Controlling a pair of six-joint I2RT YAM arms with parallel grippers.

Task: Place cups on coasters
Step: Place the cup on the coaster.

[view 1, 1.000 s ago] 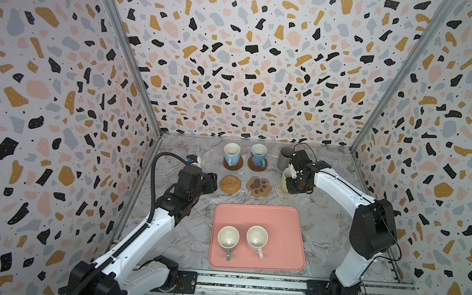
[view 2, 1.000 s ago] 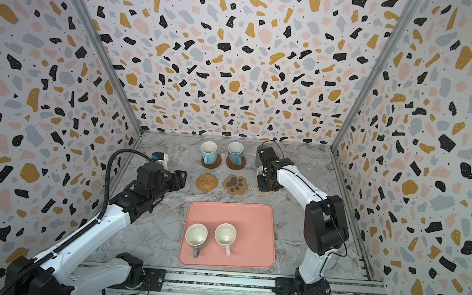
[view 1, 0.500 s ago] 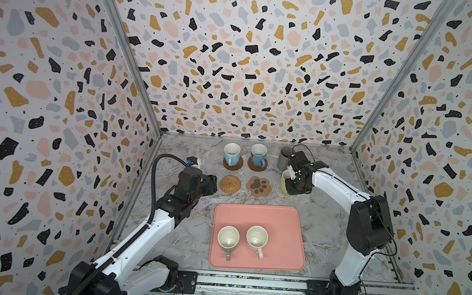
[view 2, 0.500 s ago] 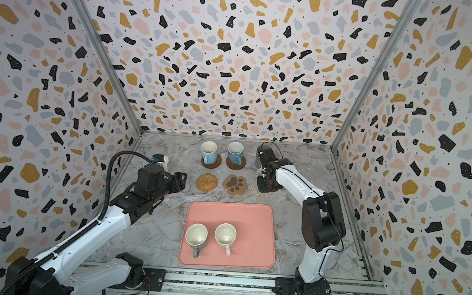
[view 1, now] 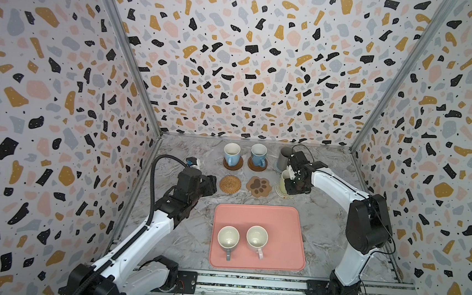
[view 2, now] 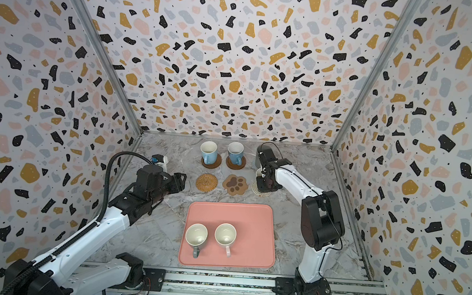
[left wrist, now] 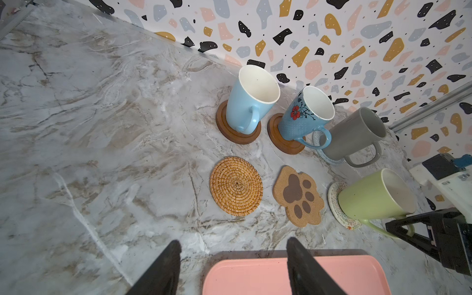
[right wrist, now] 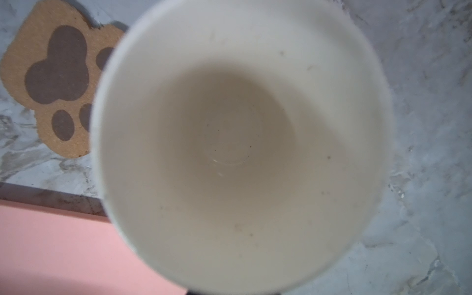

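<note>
Glossy green mug (left wrist: 370,196), round patterned coaster (left wrist: 333,204)

The counter (view 1: 181,236) lay wide open along its left edge; rattan coaster (view 1: 230,184) and paw coaster (view 1: 259,186) stood reachable, blue mugs (view 1: 231,152) walled the back edge, right gripper (view 1: 295,189) clamping the green mug (left wrist: 370,201) crowded beside them

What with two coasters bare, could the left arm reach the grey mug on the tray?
Probably yes: the left gripper is open and empty; the grey mug stands upright on the tray's left half, with nothing between them.
</note>
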